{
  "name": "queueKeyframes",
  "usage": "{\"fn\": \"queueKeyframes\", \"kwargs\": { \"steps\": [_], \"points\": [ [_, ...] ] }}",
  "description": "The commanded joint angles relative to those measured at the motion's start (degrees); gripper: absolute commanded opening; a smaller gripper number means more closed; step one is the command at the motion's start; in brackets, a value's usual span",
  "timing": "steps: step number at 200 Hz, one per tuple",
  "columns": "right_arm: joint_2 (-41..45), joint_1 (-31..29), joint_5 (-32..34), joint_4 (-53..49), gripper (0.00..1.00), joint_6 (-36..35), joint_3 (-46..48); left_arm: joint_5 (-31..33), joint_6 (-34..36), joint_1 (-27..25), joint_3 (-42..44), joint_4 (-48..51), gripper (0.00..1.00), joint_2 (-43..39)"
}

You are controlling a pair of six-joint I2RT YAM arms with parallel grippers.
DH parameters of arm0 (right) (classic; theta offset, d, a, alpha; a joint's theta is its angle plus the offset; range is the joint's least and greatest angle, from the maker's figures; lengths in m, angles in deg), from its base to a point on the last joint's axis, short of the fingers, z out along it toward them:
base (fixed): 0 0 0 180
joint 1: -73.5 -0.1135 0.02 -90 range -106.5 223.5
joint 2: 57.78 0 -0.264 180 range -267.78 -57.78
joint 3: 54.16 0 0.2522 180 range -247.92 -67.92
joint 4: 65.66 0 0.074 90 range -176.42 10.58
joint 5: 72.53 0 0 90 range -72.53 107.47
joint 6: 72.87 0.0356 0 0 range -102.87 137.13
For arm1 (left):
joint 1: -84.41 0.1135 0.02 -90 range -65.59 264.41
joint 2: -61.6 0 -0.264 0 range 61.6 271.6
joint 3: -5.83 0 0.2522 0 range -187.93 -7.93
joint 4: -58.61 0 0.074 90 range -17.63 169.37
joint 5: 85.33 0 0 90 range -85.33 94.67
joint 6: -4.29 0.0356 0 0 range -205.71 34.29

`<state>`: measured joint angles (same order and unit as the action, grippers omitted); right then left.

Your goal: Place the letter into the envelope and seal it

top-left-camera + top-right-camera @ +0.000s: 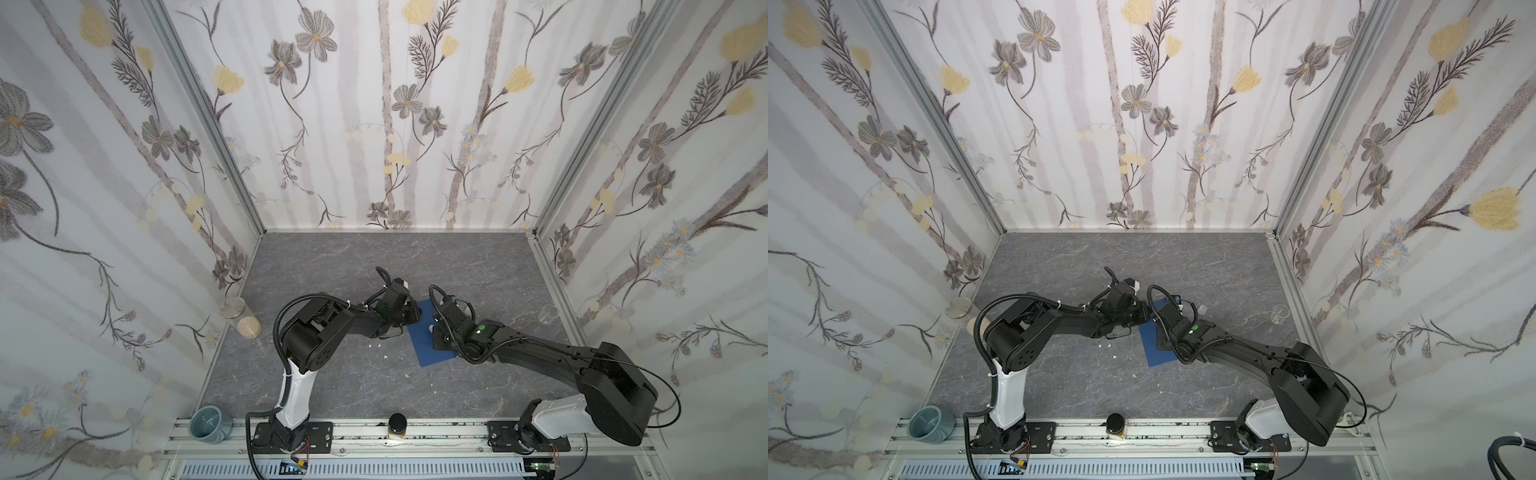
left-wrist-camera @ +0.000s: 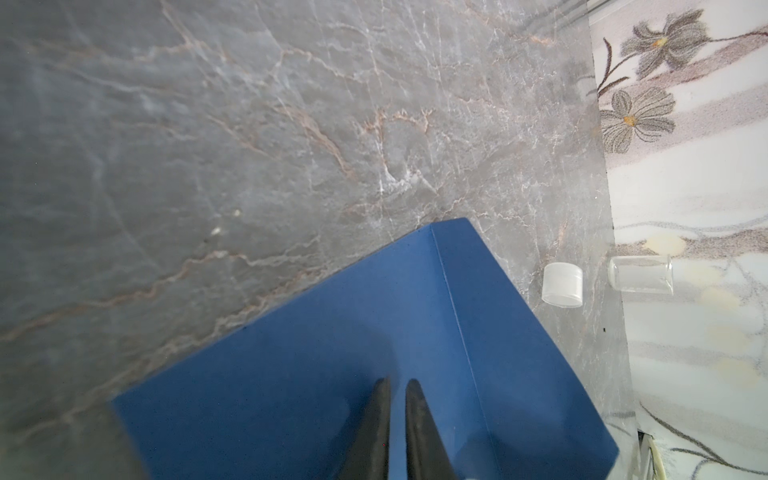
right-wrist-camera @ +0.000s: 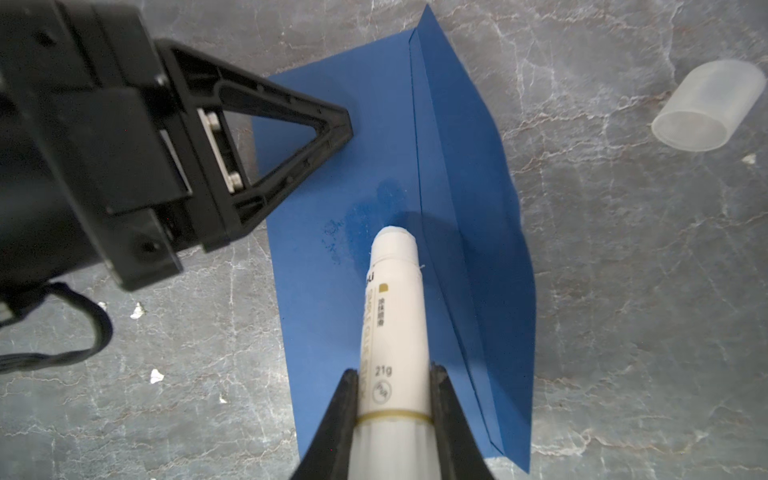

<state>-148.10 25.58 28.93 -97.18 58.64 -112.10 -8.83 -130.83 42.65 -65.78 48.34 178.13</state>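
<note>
Blue envelope [image 3: 324, 311] — left pincer [image 2: 397, 382] pressed nearly together on it, right pincer [image 3: 393, 370] pinching glue stick [image 3: 395, 299].

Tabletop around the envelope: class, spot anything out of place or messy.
Small white scraps lie scattered on the table beside the envelope, and a clear cap lies on its side; both look like loose litter.

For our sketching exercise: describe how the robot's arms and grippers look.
Left arm and right arm: black, white lower link, ribbed black cable; green light on the right one. Left gripper and right gripper: tapered black fingers.
</note>
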Motion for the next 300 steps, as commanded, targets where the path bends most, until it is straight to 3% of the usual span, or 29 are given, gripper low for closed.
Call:
{"fn": "queueKeyframes", "kwargs": {
  "steps": [1, 94, 195, 258, 300],
  "points": [
    [-0.7, -0.3, -0.8, 2.3, 0.0, 0.5, -0.4, 1.0, -0.1, -0.1, 0.5, 10.9, 0.13, 0.9],
    [-6.3, 0.4, 1.8, 3.7, 0.0, -1.1, -3.6, 1.0, -0.1, -0.1, 0.9, 10.9, 0.13, 0.6],
    [9.6, 0.5, 3.8, -2.2, 0.0, -0.9, -1.8, 2.3, 0.2, -0.2, -3.5, 12.0, 0.15, -3.3],
    [20.7, 0.5, 8.8, -3.2, 0.0, -3.4, 0.6, 2.5, -0.9, 0.4, -10.0, 13.4, 0.25, -9.9],
    [28.2, 0.5, 12.8, 1.7, 0.0, -8.2, 4.7, 0.1, -4.4, 2.6, -11.3, 13.4, 0.32, -17.1]
  ]
}}
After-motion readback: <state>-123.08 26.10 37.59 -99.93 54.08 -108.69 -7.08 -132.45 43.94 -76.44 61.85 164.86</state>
